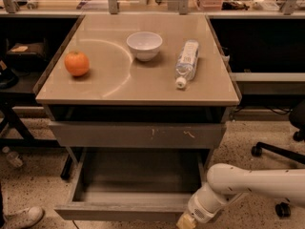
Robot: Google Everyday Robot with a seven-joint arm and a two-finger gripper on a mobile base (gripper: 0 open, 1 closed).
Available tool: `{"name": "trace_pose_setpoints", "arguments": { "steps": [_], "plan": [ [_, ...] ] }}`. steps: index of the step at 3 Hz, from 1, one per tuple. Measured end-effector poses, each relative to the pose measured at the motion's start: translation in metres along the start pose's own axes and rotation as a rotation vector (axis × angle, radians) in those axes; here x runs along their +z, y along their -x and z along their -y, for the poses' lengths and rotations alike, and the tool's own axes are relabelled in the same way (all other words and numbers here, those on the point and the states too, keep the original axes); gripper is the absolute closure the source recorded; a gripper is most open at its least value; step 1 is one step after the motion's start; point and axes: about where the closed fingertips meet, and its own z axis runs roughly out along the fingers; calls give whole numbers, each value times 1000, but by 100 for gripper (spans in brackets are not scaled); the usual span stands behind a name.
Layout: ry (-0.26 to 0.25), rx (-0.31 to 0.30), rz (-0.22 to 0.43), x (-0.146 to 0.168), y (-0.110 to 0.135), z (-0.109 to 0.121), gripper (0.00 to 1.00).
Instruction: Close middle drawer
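Note:
The middle drawer point(138, 178) is pulled far out below the table, showing its grey box interior. Its plain flat front panel point(119, 212) is near the bottom edge of the camera view. My white arm point(248, 182) reaches in from the right. My gripper point(186, 222) is at the right end of that front panel, at the very bottom of the view, but is mostly in sight.
Above it is a taller grey drawer front point(136, 135) with pale scratch marks. On the tan table top point(119, 87) are an orange point(76, 63), a white bowl point(144, 45) and a lying water bottle point(187, 61). A chair base point(279, 151) is at the right, a shoe point(21, 218) at the lower left.

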Motion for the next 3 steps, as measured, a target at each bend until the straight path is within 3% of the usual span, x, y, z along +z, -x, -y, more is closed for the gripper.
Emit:
{"name": "trace_pose_setpoints", "arguments": {
  "steps": [2,3],
  "plan": [
    [-146,3,45,-18,16,35,100],
    [-194,-3,56,-29,23,47,100]
  ]
}}
